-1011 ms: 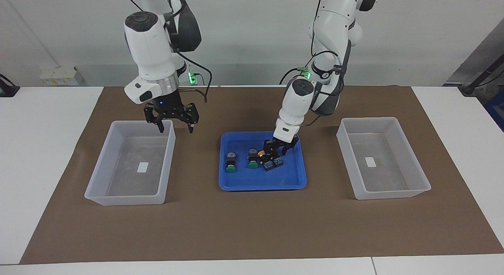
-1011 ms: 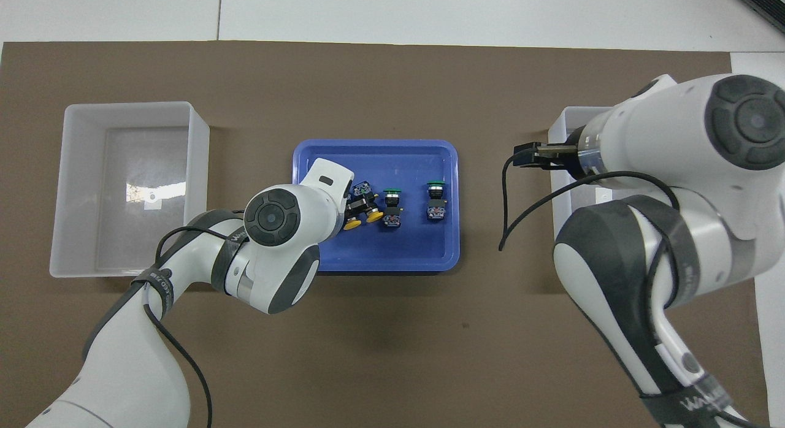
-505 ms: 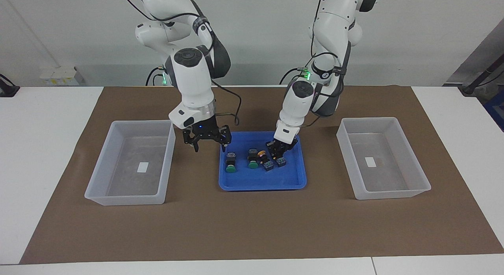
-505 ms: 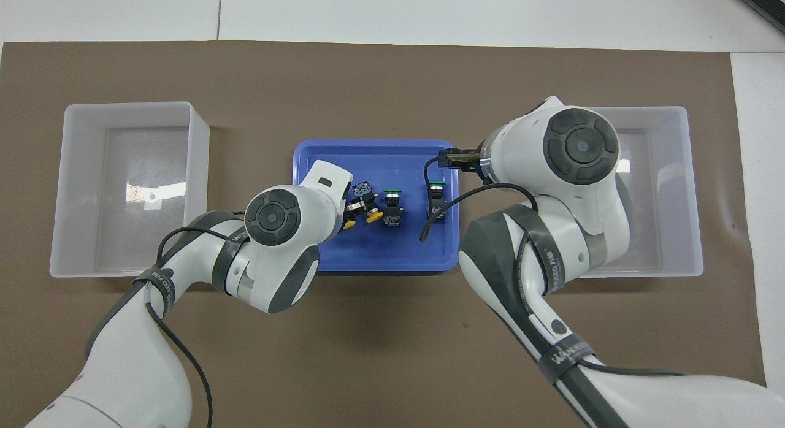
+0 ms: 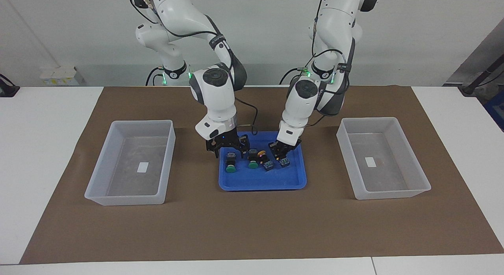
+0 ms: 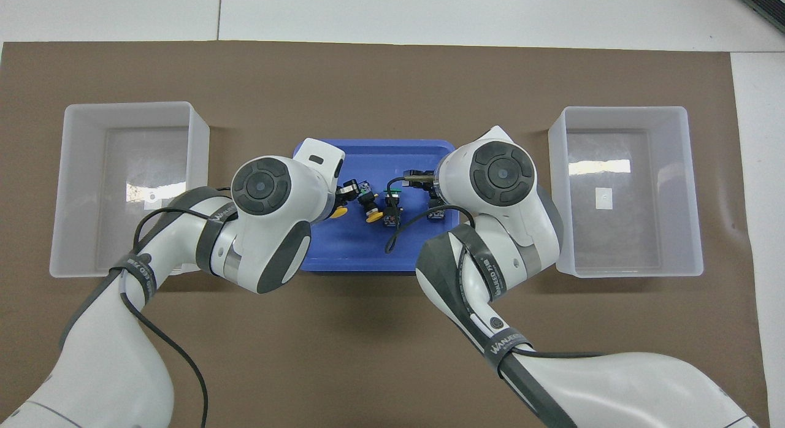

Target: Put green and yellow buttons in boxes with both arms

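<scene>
- Broadly, the counter (image 5: pixel 47 149) carries a brown mat (image 5: pixel 252 227), and the blue tray (image 5: pixel 291 180) sits at the mat's middle.
- One clear box (image 5: pixel 130 198) stands beside the blue tray toward the right arm's end of the counter; it holds only a white label.
- A second clear box (image 5: pixel 393 194) stands beside the blue tray toward the left arm's end, likewise holding only a label.
- Right pincer (image 5: pixel 228 151) hangs low over the tray's end toward the right arm, fingers spread, above a green button (image 5: pixel 230 164) without gripping it.
- Left pincer (image 5: pixel 280 153) is down in the tray's end toward the left arm, fingers pressed together on a yellow button (image 5: pixel 282 160), whose blue-grey end shows below the fingertips.
- Another green button (image 5: pixel 252 160) lies in the tray beside the first, near the middle.
- Another yellow button (image 5: pixel 264 160) lies in the tray between that green button and the gripped one.
</scene>
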### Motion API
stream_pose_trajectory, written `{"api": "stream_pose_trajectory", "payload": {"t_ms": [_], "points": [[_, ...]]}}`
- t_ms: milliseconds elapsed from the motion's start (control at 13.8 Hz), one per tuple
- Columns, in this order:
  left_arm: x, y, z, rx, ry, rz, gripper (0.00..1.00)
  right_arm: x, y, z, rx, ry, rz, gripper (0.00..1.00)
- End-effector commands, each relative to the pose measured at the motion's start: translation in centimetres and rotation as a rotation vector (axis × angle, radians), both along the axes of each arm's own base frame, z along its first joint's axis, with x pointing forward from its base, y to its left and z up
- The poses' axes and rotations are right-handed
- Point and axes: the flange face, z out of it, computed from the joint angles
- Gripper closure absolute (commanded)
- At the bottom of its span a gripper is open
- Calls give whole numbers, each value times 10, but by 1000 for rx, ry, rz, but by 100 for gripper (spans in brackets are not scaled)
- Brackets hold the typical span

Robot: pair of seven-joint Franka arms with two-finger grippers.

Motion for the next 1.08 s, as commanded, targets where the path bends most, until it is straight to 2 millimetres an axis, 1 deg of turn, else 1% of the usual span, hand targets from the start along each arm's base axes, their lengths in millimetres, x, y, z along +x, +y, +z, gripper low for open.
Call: {"api": "stream_pose_trajectory", "payload": {"t_ms": [0, 72, 144, 289, 361, 433, 505, 578, 650, 722, 794, 866, 939, 1011], "points": [[9, 27, 46, 17, -6, 24, 100, -13, 2, -25, 2, 9, -7, 0], [13, 40, 56, 20, -13, 23, 100, -17, 11, -36, -4, 17, 5, 0], [17, 56, 72, 27, -18, 16, 100, -20, 19, -43, -8, 11, 8, 0], [19, 84, 95, 52, 7, -43, 100, -22, 29, -56, -19, -1, 17, 13], [24, 99, 104, 60, 25, -63, 100, -21, 28, -59, -27, -8, 21, 19], [28, 113, 109, 70, 46, -89, 100, -21, 28, -63, -30, -5, 19, 26], [30, 127, 114, 76, 57, -111, 100, -21, 28, -63, -32, -7, 21, 35], [31, 146, 122, 81, 64, -140, 100, -21, 27, -63, -38, -11, 26, 57], [31, 169, 131, 70, 71, -182, 100, -20, 28, -62, -45, -18, 34, 94], [29, 192, 141, 55, 74, -231, 100, -17, 26, -57, -42, -27, 29, 100], [27, 214, 147, 51, 83, -269, 100, -13, 21, -45, -37, -36, 13, 100], [26, 233, 148, 52, 94, -306, 100, -10, 13, -24, -26, -57, -4, 100], [24, 246, 146, 53, 102, -334, 100, -4, -7, -5, -28, -57, -39, 100], [20, 257, 144, 55, 107, -348, 100, 0, -25, 18, -24, -68, -61, 100]]}}
